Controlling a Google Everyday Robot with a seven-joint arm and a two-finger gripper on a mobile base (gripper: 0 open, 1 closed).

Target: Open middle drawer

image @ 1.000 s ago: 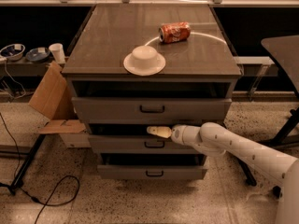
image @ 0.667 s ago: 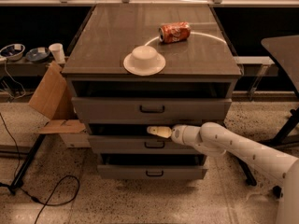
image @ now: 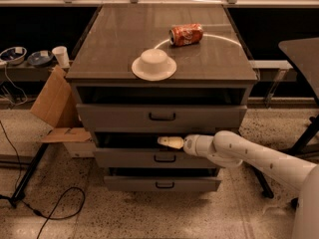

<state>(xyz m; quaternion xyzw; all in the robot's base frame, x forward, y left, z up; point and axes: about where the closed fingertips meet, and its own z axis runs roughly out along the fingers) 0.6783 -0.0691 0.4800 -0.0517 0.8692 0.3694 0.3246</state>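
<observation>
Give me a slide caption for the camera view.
Gripper at the top edge of the middle drawer, just above its handle.

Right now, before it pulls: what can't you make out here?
Camera view only.
Middle drawer inside: dark, under the front of the top drawer.
Tool at that drawer's upper edge, above its handle: contact unclear, shadowed.
Arm: cut off by the right edge.
Can label: too small to read.
</observation>
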